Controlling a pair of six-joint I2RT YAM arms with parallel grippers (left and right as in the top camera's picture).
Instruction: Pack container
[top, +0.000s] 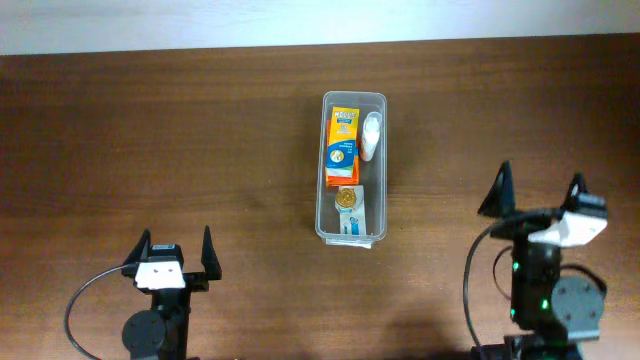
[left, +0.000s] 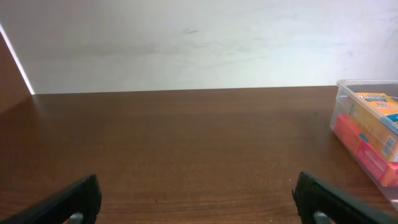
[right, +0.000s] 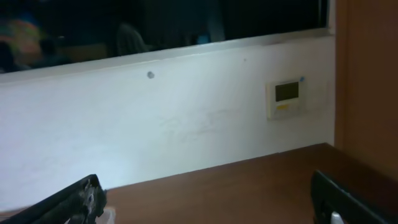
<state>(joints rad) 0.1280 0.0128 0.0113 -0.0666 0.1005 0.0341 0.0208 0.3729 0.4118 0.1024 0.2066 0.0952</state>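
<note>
The clear plastic container (top: 353, 237) lies lengthwise at the table's centre. Inside are an orange and yellow box (top: 341, 147), a white bottle (top: 371, 136), a small gold round item (top: 346, 198) and a white and blue packet (top: 352, 222). In the left wrist view the container (left: 341, 106) shows at the right edge with the orange box (left: 373, 134) in it. My left gripper (top: 174, 255) is open and empty at the front left, far from the container. My right gripper (top: 538, 192) is open and empty at the front right, raised and facing the wall.
The brown wooden table (top: 180, 140) runs back to a white wall (left: 186, 43). In the right wrist view a wall-mounted control panel (right: 285, 98) and a dark window (right: 155, 22) show above the table's far edge.
</note>
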